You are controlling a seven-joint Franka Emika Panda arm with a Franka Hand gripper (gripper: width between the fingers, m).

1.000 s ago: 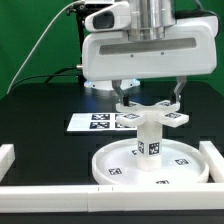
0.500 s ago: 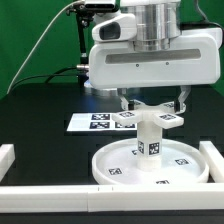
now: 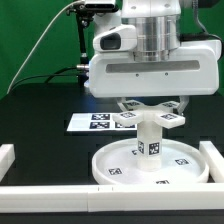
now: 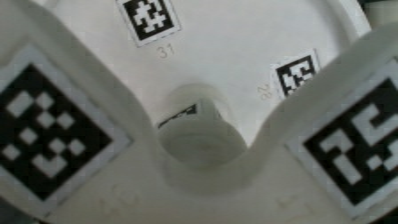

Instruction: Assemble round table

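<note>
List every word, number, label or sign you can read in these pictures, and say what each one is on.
"31": seems to be printed under a black-and-white tag on the round disc in the wrist view; blurred, so not certain.
Tags on the cross-shaped foot piece, the leg and the marker board: square patterns only, no words.
Small print beside the disc tags in the exterior view: too small to read.
No brand names visible.
</note>
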